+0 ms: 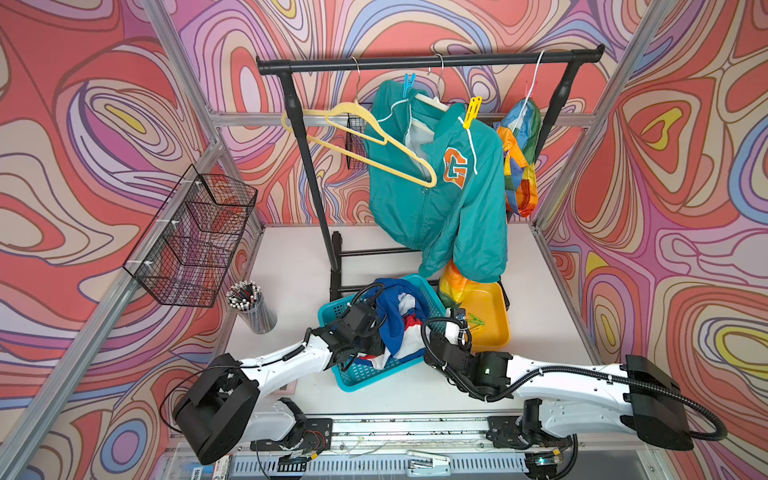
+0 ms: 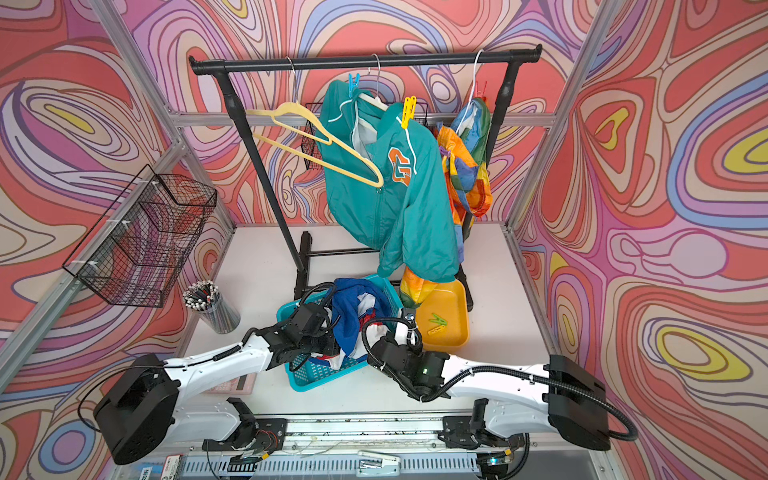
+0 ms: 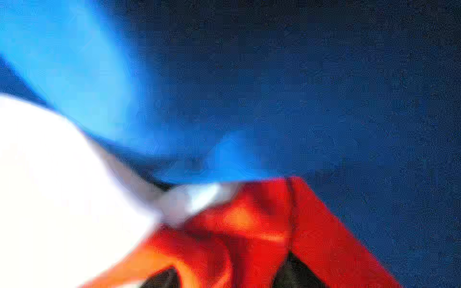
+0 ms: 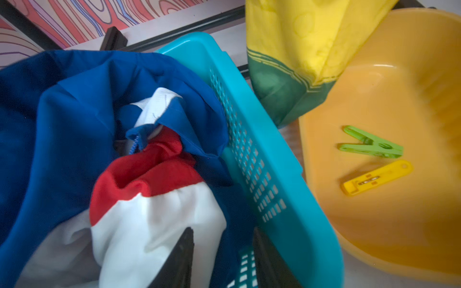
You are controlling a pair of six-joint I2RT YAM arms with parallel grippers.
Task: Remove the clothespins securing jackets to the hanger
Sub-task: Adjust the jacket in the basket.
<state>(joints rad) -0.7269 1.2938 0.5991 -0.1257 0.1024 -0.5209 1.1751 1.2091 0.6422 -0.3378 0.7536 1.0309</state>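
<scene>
Left tool point(image 1: 376, 338) is down in the teal basket point(image 1: 357, 384), buried in the blue, red and white jacket point(image 1: 395, 303). Its wrist view is a blur of that cloth with two dark fingertips point(image 3: 163, 279) at the edge, and the tool stands partly open, but I cannot tell whether it grips anything. Right tool point(image 4: 222, 261) is at the basket's right side with its fingers point(image 4: 179, 256) partly apart. White cloth lies against one finger, basket grille shows in the gap, and nothing is pinched.

On the rack point(image 1: 415, 62) at the far side of the worktop point(image 1: 291, 266), the teal jacket point(image 1: 440, 199) hangs with a blue clothespin point(image 1: 409, 85) on one shoulder and a yellow clothespin point(image 1: 472, 111) on the other. The rainbow jacket point(image 1: 521, 166) hangs just right of it. A green clothespin point(image 4: 371, 145) and a loose yellow one point(image 4: 374, 179) lie in the yellow tray point(image 1: 494, 328), just right of the basket.
</scene>
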